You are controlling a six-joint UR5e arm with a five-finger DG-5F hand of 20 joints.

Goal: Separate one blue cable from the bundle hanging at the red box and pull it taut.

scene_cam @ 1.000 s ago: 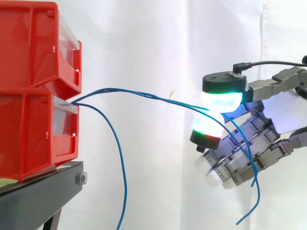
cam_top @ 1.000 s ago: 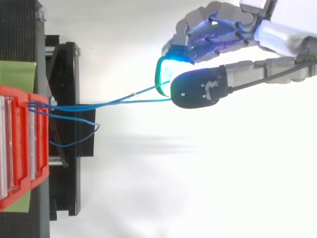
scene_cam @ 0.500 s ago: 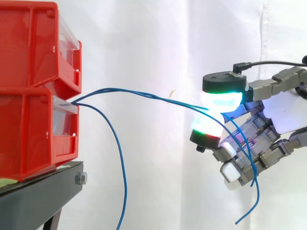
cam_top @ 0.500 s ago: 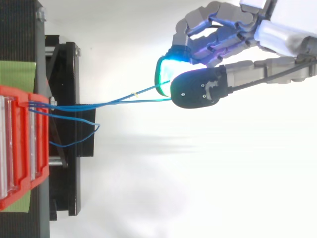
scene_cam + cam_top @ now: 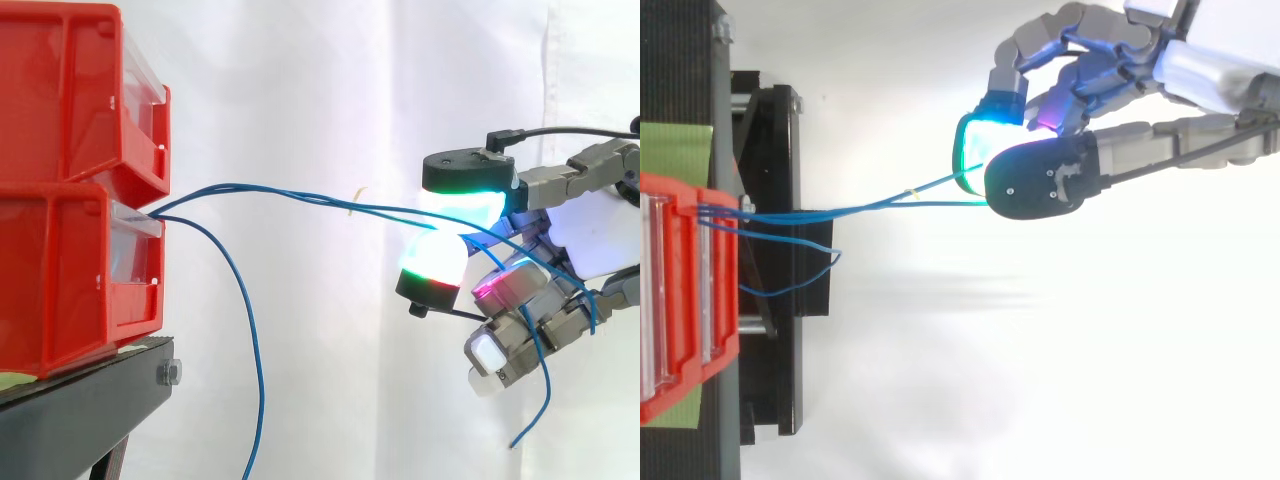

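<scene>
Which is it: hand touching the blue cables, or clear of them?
Touching. Side view: the blue cables from the red box run straight into the pinch between two glowing fingertips of the hand, with no gap.

Red bins: plain saturated red, with clear, colourless fronts. Stand: black, with a pale green patch on it beside the bins in the top view. Curtain: white, unpatterned. Blue cables: uniform mid-blue; one carries a small yellowish fleck. Hand: grey links, whitish-lavender palm. Its pads differ: one cyan-green under a black cap, one white shading to green and red, one magenta, one white.
</scene>
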